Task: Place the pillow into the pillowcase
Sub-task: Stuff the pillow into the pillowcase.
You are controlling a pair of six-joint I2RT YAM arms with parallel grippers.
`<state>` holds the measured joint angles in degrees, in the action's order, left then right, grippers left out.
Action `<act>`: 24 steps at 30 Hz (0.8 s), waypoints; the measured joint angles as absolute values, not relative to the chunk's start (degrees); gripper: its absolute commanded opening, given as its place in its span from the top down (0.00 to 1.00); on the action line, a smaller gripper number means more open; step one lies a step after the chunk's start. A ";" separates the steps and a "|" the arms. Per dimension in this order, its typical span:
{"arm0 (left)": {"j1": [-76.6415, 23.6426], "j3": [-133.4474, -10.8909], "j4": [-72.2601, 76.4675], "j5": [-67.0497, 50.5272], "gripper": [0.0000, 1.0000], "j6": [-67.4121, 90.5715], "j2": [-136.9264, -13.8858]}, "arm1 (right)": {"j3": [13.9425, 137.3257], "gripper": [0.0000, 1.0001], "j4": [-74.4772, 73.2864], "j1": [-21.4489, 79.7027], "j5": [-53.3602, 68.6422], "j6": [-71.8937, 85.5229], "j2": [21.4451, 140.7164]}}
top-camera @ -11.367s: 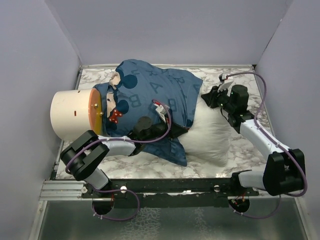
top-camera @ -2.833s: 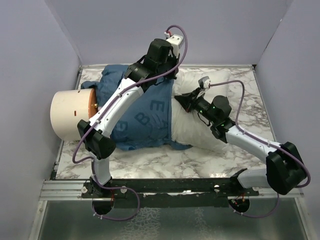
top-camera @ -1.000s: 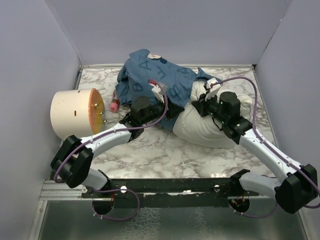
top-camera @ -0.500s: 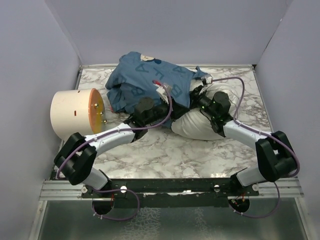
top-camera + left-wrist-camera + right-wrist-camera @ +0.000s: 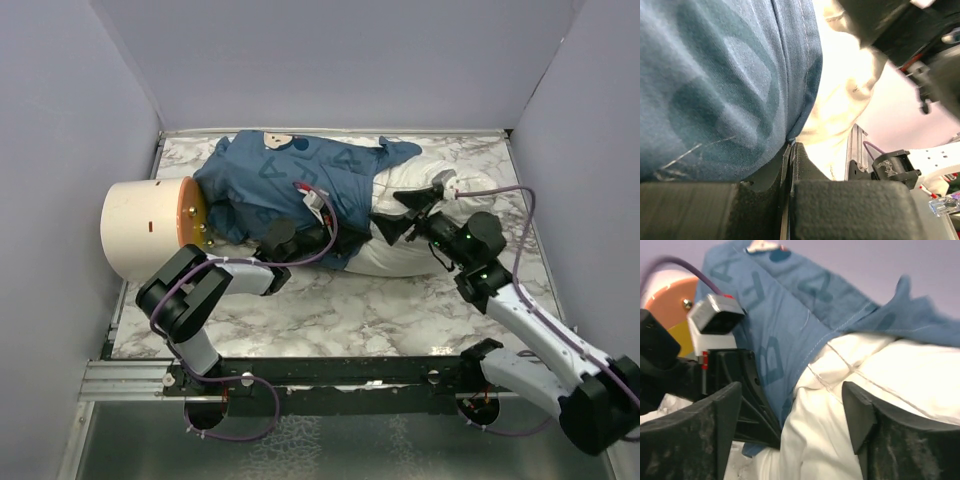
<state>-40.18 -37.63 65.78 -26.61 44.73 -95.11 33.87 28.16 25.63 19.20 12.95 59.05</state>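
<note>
Marble table (image 5: 330,310) bears one pillow (image 5: 395,260), one pillowcase (image 5: 270,185).

Around me a white marble-patterned tabletop with grey veins (image 5: 330,310) is boxed in by a plain pale lilac left wall (image 5: 60,120), far wall (image 5: 340,60) and right wall (image 5: 590,150), evenly lit, with a black metal rail (image 5: 350,372) along its near edge and a textured grey floor panel (image 5: 330,445) nearer still.
</note>
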 measured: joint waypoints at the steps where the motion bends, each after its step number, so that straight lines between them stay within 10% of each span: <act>1: -39.66 -37.78 66.70 -27.49 1.00 45.12 -95.70 | 34.70 0.11 24.01 25.67 18.87 11.16 55.13; 11: -37.82 -41.78 65.60 -30.30 1.00 45.32 -97.30 | 54.50 0.00 -1.19 24.14 6.48 4.21 49.95; 24: -37.50 -48.71 50.02 -30.63 1.00 39.92 -93.32 | 42.06 0.03 -13.63 22.13 -15.88 13.04 35.53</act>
